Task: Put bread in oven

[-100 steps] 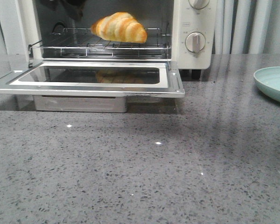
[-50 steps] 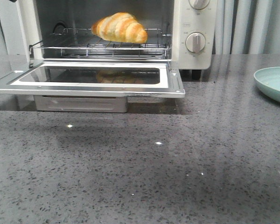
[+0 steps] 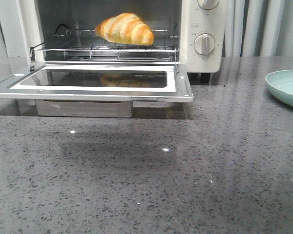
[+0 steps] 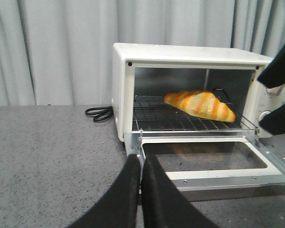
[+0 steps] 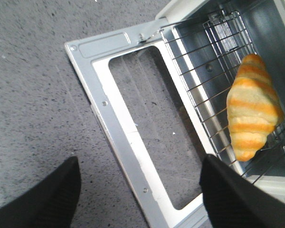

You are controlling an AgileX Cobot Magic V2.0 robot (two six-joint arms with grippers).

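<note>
The bread (image 3: 124, 29), a striped golden croissant, lies on the wire rack (image 3: 102, 48) inside the cream-white oven (image 3: 205, 24). The drop-down door (image 3: 93, 90) is open and lies flat. Neither gripper shows in the front view. In the left wrist view my left gripper (image 4: 141, 159) is shut and empty, in front of the door's left corner, and the bread (image 4: 199, 104) is on the rack beyond. In the right wrist view my right gripper (image 5: 140, 175) is open and empty above the door's front edge (image 5: 118, 128), with the bread (image 5: 251, 114) ahead of it.
A pale green plate (image 3: 288, 87) sits at the right edge of the grey speckled counter (image 3: 161, 185). A black coiled cable (image 4: 99, 114) lies left of the oven. A grey curtain (image 4: 61, 47) hangs behind.
A dark gripper shape at the top of the oven opening a second ago has moved up and left out of the front view. The bread has not moved.
</note>
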